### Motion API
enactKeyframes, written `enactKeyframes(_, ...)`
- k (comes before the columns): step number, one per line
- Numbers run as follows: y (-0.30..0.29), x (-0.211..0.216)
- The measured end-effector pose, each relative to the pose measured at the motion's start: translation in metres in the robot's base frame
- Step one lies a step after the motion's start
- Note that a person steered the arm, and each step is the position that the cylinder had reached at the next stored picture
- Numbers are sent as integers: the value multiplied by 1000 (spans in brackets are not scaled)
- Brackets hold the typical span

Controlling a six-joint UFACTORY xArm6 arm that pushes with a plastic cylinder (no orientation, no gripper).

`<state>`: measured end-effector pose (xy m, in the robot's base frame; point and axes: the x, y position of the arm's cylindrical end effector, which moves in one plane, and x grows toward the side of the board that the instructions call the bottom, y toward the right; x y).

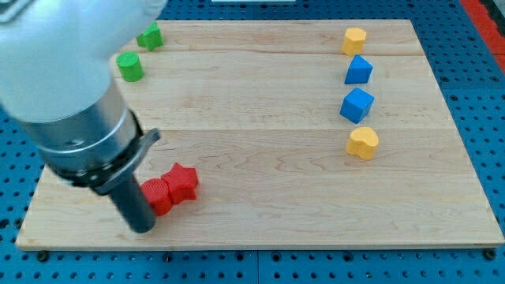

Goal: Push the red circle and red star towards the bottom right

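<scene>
The push on the two red pieces is looking to be under way but barely begun: the red circle (158,196) and the red star (182,182) are sitting touching each other at the near left of the wooden board (260,229), with the star just right of and slightly farther than the circle, and both are lying well apart from the near right corner they are meant to reach. My tip (142,229) is resting on the board right against the circle's left, near side, so it appears to be touching it or all but touching it; the contact line itself is hidden behind the rod. There is nothing to open or close here, since the rod is a plain pusher and is gripping nothing, only pressing sideways. The next move is calling for a steady sweep to the right along the near edge, keeping the tip behind the circle so the circle is driving the star ahead of it; I judge the star could slip off toward the far side, as it is sitting a little off the line. The green blocks (131,66) at the far left and the yellow and blue blocks (357,105) at the right are standing clear of that path.
</scene>
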<state>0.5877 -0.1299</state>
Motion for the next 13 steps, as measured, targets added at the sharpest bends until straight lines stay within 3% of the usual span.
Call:
enactKeyframes(2,26,-49)
enactKeyframes(3,-32,-48)
enactKeyframes(4,-59,-85)
enactKeyframes(6,69,-73)
enactKeyframes(9,187,-62)
enactKeyframes(10,104,-101)
enactKeyframes(11,8,-78)
enactKeyframes(12,0,-37)
enactKeyframes(13,81,-36)
